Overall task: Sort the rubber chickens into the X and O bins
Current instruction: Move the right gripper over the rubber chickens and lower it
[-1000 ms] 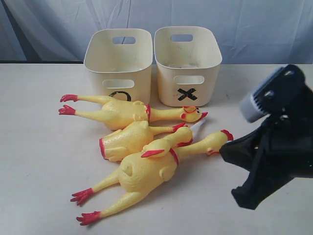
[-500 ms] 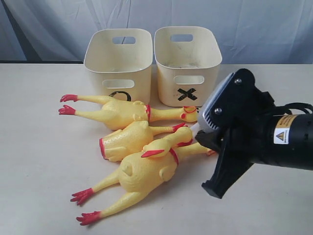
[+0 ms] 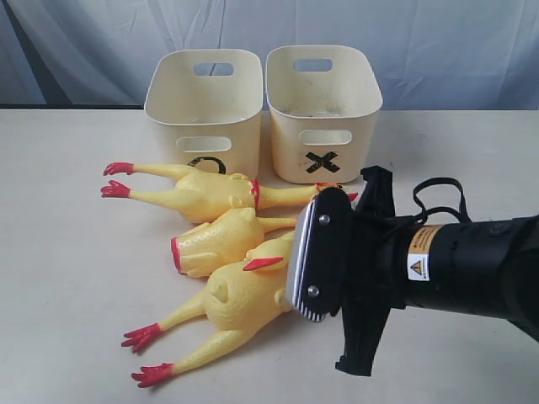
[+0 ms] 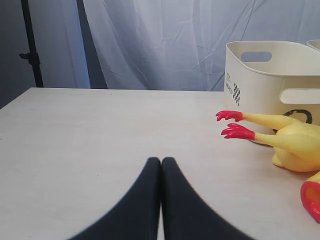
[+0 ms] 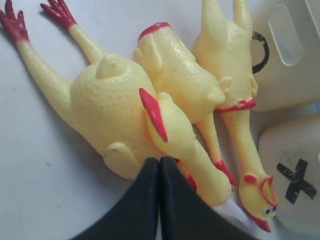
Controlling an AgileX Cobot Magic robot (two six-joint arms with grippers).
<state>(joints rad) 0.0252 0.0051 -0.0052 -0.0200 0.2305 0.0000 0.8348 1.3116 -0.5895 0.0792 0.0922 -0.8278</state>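
Four yellow rubber chickens lie in a pile before the bins. The far large chicken (image 3: pixel 198 192) lies in front of the O bin (image 3: pixel 202 101). A smaller chicken (image 3: pixel 215 240) sits in the middle. The near large chicken (image 3: pixel 236 299) carries the second small chicken (image 5: pixel 172 125) on its neck. The X bin (image 3: pixel 324 109) stands to the right. My right gripper (image 5: pixel 159 161) is shut and empty, its tips just over the near large chicken's neck band. In the exterior view the right arm (image 3: pixel 438 261) hides the heads. My left gripper (image 4: pixel 161 161) is shut, empty, over bare table.
Both bins look empty from here. The far chicken's red feet (image 4: pixel 235 125) point toward the left gripper, well short of it. A pale curtain hangs behind the table (image 3: pixel 67 269).
The right arm has swung in from the right and turned its wrist, and now covers the chickens' heads. The chickens and bins have not moved.
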